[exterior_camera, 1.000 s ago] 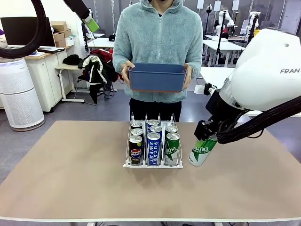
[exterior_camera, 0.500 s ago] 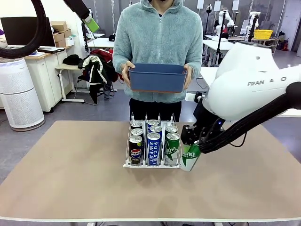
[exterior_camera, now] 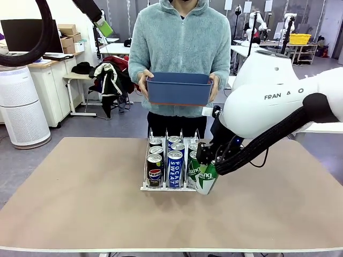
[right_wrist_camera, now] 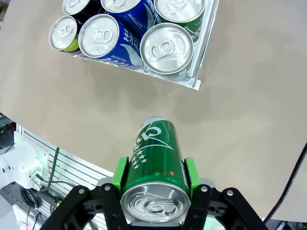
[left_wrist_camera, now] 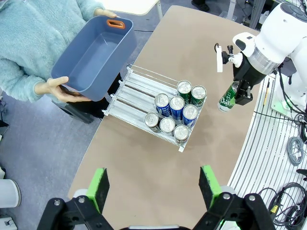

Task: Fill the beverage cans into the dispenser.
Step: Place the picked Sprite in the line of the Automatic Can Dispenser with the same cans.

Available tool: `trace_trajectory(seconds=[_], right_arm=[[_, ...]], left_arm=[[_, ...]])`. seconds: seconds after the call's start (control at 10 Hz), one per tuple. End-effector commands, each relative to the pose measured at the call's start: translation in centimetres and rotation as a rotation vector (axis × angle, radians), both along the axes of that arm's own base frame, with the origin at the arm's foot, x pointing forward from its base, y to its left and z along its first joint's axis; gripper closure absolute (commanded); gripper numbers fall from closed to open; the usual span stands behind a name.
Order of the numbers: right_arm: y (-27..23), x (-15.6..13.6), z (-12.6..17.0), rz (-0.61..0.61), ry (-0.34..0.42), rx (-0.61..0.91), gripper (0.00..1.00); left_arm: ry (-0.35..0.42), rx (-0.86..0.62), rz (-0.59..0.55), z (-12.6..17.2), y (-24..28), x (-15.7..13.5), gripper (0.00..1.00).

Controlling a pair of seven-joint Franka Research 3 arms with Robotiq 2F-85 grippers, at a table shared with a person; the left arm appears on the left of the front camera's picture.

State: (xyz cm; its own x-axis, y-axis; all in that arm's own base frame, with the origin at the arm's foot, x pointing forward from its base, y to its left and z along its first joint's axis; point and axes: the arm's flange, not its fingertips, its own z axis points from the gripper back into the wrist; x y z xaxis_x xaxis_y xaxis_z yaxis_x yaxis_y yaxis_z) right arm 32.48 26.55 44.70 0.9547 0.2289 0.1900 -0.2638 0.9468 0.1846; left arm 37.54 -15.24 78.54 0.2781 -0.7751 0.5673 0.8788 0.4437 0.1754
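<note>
My right gripper [exterior_camera: 210, 159] is shut on a green can [exterior_camera: 206, 178] and holds it tilted, just off the table at the dispenser's [exterior_camera: 161, 188] front right corner. In the right wrist view the green can [right_wrist_camera: 154, 151] sits between the pads of the right gripper [right_wrist_camera: 154, 173], below the rack's corner [right_wrist_camera: 195, 85]. Several Pepsi, Pocari and green cans [exterior_camera: 175, 167] fill the front of the three lanes. My left gripper [left_wrist_camera: 153, 186] hangs open high above the table, looking down on the dispenser [left_wrist_camera: 136, 88] and the held can [left_wrist_camera: 227, 96].
At the far side a person holds a dark-blue bin [exterior_camera: 179, 88] in both hands, above and behind the rack. The same bin [left_wrist_camera: 91, 55] looks hollow in the left wrist view. Bare tabletop [exterior_camera: 80, 187] lies left, right and in front of the rack.
My right arm has swung left with the green can, from well right of the rack to its front right corner. The person and the bin have stayed put.
</note>
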Motion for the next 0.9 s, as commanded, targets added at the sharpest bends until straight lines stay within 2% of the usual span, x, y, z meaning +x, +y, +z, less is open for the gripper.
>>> trace_trajectory(seconds=[0.0, 0.2, 0.4, 0.6, 0.8], right_arm=[[-0.7, -0.3, 0.4, -0.006, 0.003, 0.0, 0.42], [-0.1, -0.1, -0.1, -0.001, 0.003, -0.003, 0.42], [0.2, 2.5, -1.3, -0.062, -0.095, 0.002, 0.42], [0.1, 2.7, -0.8, -0.063, -0.104, 0.007, 0.42], [0.2, 4.3, -0.5, -0.104, -0.154, 0.025, 0.42]], left_arm=[[-0.011, 0.002, -0.007, -0.3, 0.4, 0.0, 0.0], [-0.011, 0.002, -0.007, -0.3, 0.4, 0.0, 0.0], [-0.011, 0.002, -0.007, -0.3, 0.4, 0.0, 0.0], [-0.011, 0.002, -0.007, -0.3, 0.4, 0.0, 0.0], [-0.011, 0.002, -0.007, -0.3, 0.4, 0.0, 0.0]])
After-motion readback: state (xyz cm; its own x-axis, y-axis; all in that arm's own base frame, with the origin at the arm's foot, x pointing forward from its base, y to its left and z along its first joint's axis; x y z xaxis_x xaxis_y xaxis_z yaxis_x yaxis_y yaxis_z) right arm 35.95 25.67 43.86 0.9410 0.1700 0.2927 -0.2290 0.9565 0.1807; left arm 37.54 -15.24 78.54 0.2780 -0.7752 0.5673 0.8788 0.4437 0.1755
